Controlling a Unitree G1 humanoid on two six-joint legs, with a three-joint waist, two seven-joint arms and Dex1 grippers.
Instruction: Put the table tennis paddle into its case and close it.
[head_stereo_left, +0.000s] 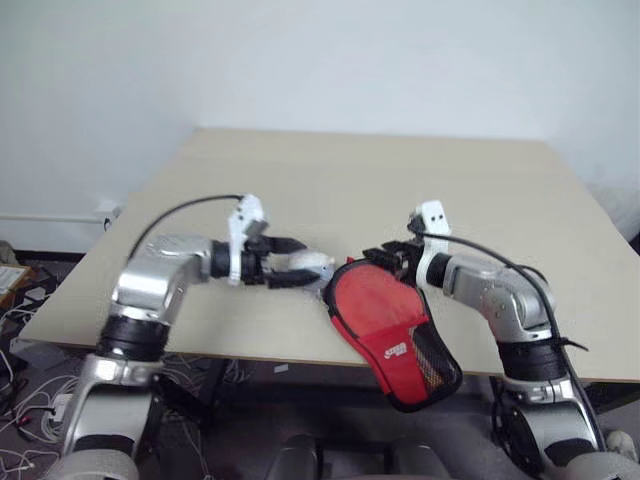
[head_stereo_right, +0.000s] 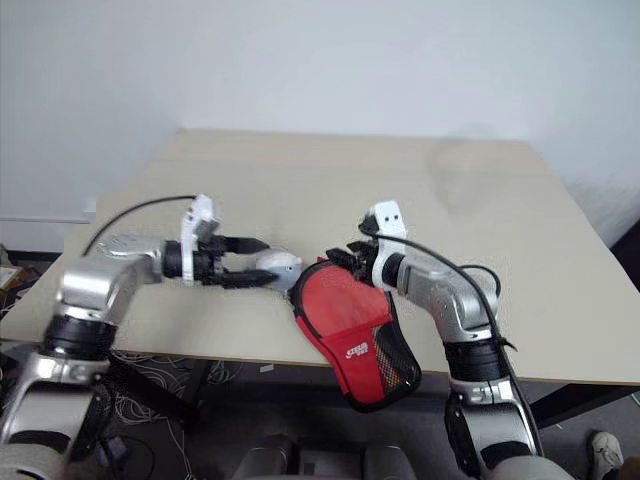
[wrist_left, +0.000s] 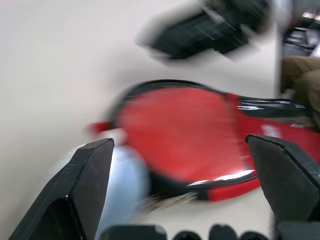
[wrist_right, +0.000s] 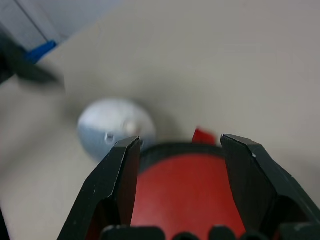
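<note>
The red case (head_stereo_left: 385, 320) lies at the table's front edge, its rounded end on the table and its narrow mesh end hanging past the edge. It looks closed; the table tennis paddle is hidden. My right gripper (head_stereo_left: 385, 258) is at the case's rounded end, open, its fingers (wrist_right: 125, 170) apart over the red face (wrist_right: 185, 195). My left gripper (head_stereo_left: 295, 270) is open just left of the case, its fingers either side of a small pale grey rounded object (head_stereo_left: 315, 268). A red zip tab (wrist_right: 202, 135) sticks out from the rim.
The beige table (head_stereo_left: 350, 180) stretches wide and bare behind both grippers. Its front edge runs right under the case. Cables lie on the floor at the left (head_stereo_left: 25, 385). A white wall stands behind the table.
</note>
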